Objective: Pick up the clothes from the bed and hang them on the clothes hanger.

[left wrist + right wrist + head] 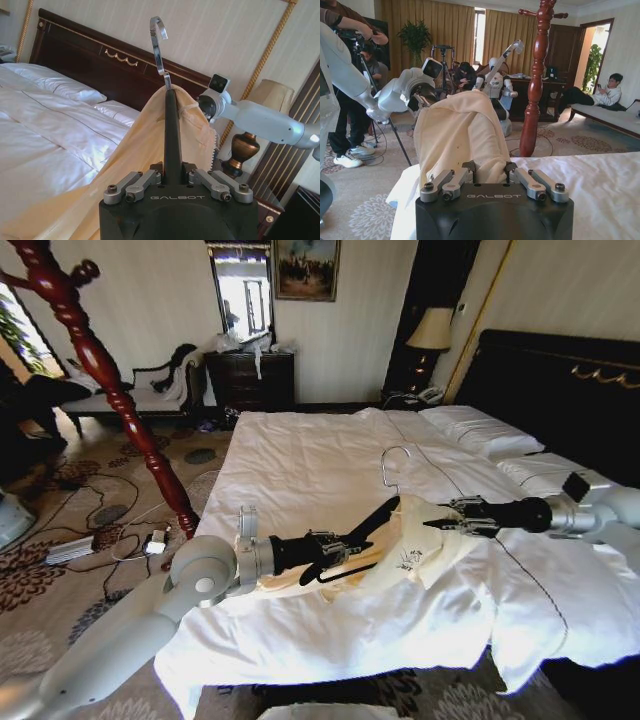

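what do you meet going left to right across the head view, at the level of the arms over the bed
Wooden coat stand → left pincer, shut on the black clothes hanger → cream top → right pincer, shut on the top → pillows and dark headboard of the bed.

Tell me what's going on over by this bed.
The robot is fitting a cream top onto a black hanger above the bed. Its left pincer is shut on the hanger, whose silver hook points upward. The right pincer grips the top's fabric near the collar. The top is partly draped over the hanger, the rest lying on the sheets.
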